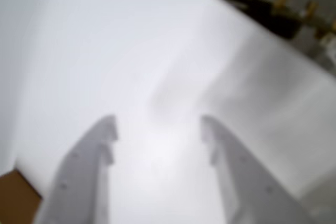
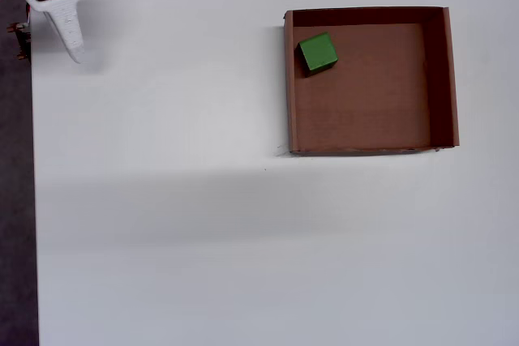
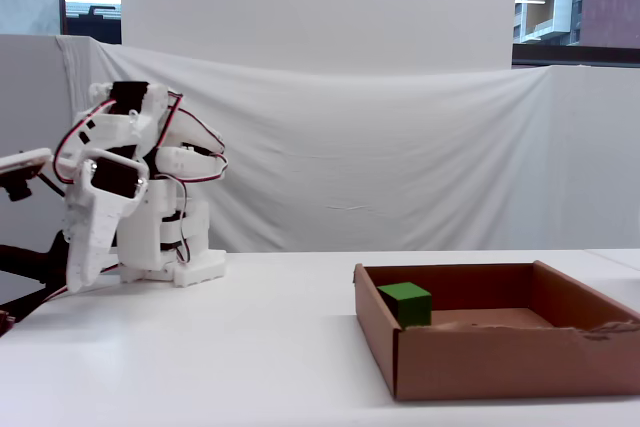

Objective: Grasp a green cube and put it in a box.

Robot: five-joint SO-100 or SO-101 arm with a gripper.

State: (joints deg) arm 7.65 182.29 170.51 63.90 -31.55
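I find the green cube (image 2: 317, 52) already resting on the floor of the box (image 2: 438, 79), tucked into the corner nearest the arm and just beside two walls, sitting slightly skewed to them. The fingers (image 1: 160, 129) stand parted with a clear gap and hold nothing; only bare white worktop (image 2: 162, 224) shows between them in the wrist view. In the overhead view the fingers (image 2: 71, 44) sit at the top left, folded back near the arm's base, and the cube lies well apart to their right, across open worktop. The fixed view confirms this: fingers (image 3: 80, 265) hanging low at the left, cube (image 3: 405, 303) inside the box (image 3: 500, 357) at the right. I judge the placement complete, with no further reach required.
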